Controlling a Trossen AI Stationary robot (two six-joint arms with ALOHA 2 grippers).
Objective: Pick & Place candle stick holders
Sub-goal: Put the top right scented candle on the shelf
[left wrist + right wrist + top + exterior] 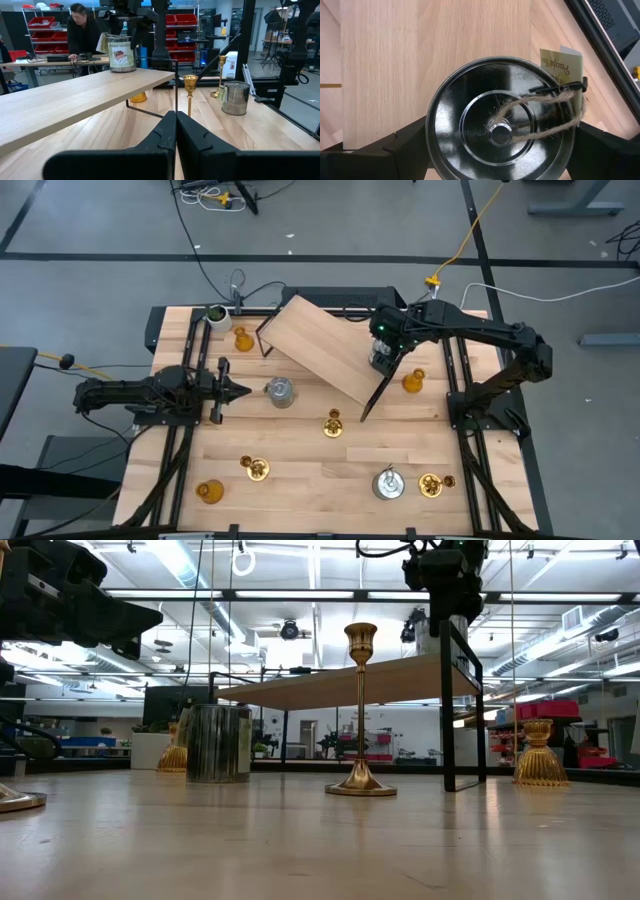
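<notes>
My right gripper (385,358) hangs over the slanted wooden shelf (325,345), fingers down around a silver-grey cylinder (500,122) with a twine loop and a paper tag. The cylinder also shows in the left wrist view (121,52), standing on the shelf top. My left gripper (238,390) is shut and empty, level above the table's left part, pointing at another silver cylinder (280,391). A third silver one (388,483) and brass sticks (333,424) (257,468) (432,483) stand on the table. Amber holders stand at the far left (243,338), right (413,381) and near left (208,492). My right gripper comes at the silver cylinder from above, pointing down, one finger (412,142) on each of two opposite sides of its round wall (434,131). The cylinder's lid hides the fingertips. The cylinder is upright, and its bottom seems to stand on the shelf top.
The shelf stands on thin black legs (447,705) over the table's far middle. A small white pot with a green plant (215,315) sits at the far left. A person (82,32) stands at a bench beyond the table. Bare wood lies in the near middle.
</notes>
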